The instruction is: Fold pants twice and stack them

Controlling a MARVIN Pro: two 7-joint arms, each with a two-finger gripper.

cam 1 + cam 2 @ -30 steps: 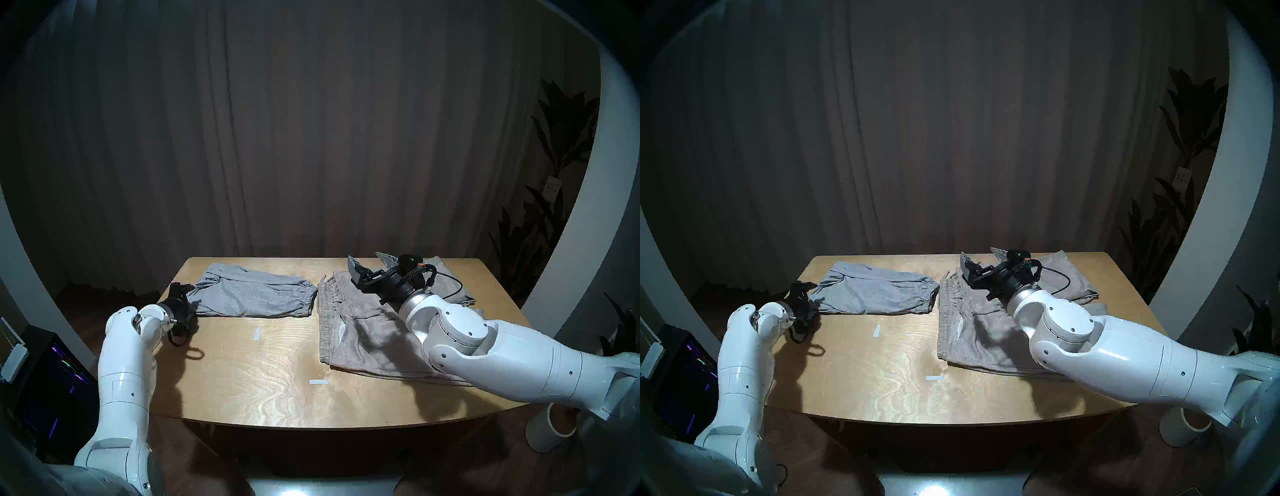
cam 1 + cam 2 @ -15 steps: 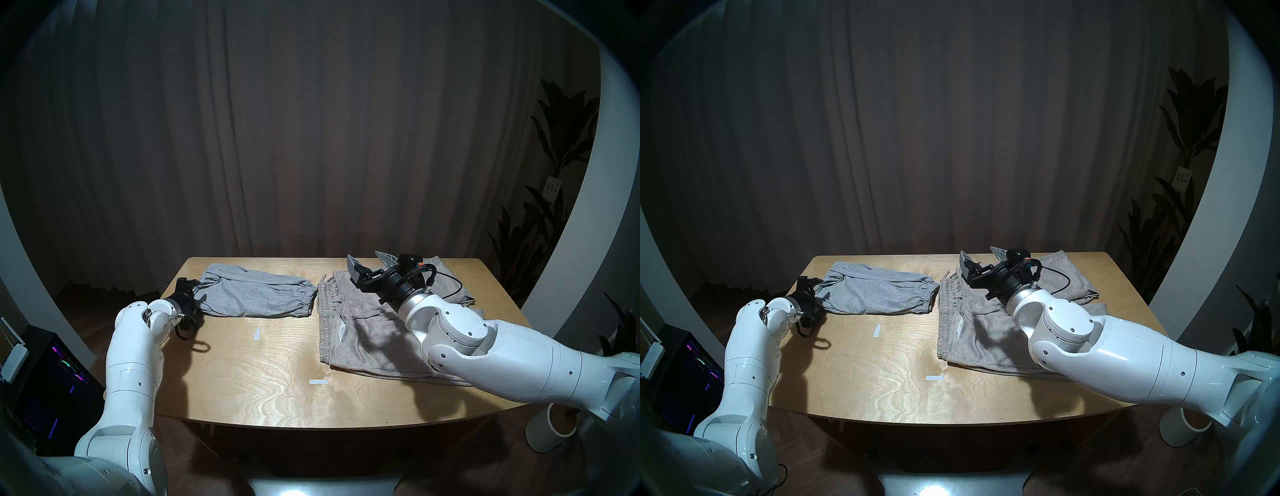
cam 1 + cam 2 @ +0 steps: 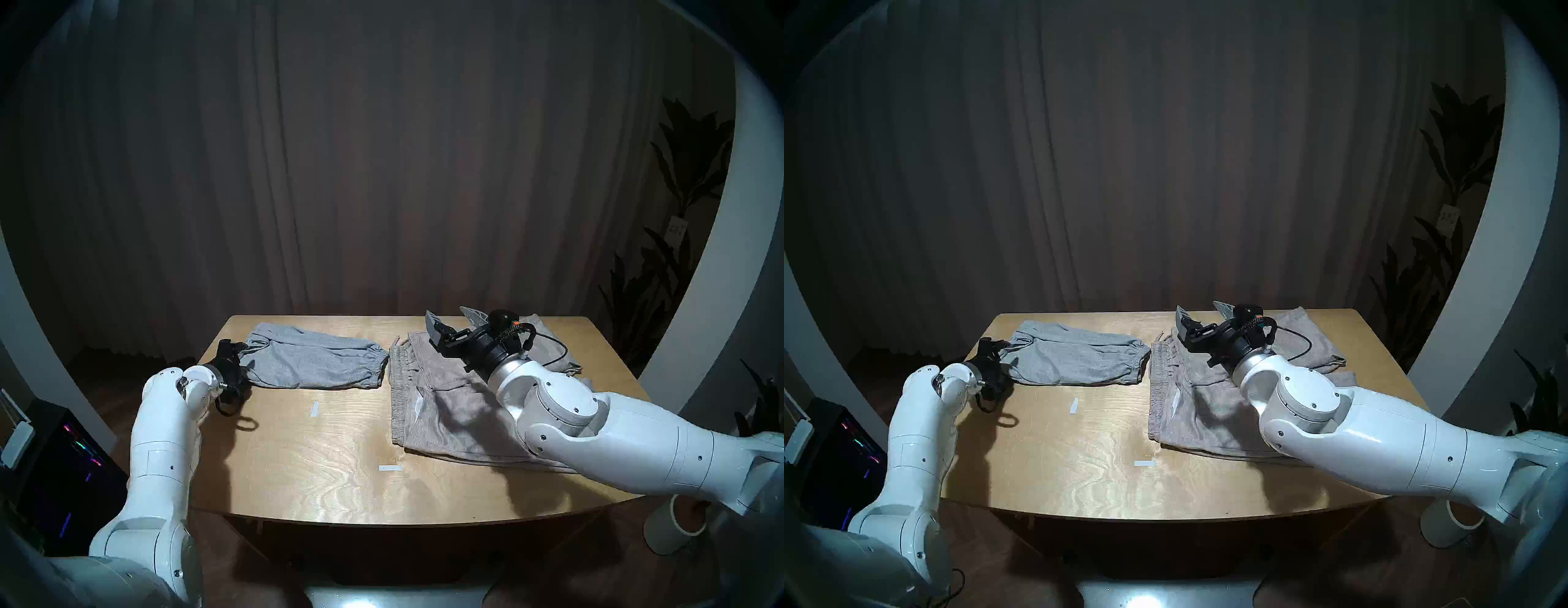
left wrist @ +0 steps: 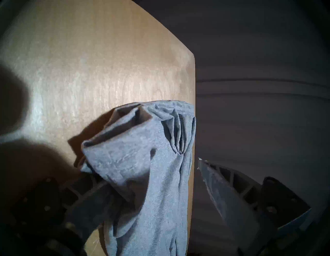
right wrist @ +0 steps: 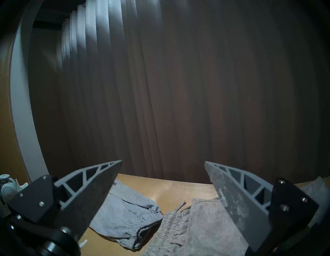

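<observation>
Left end effector (image 4: 142,178) agape astride grey pants (image 4: 142,160)

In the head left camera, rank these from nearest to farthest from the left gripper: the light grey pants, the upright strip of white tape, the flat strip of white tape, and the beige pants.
From the left gripper:
1. Light grey pants, their leg end at its fingers.
2. Upright tape strip, mid-table.
3. Beige pants, on the right side under the right arm.
4. Flat tape strip, toward the front edge.
</observation>
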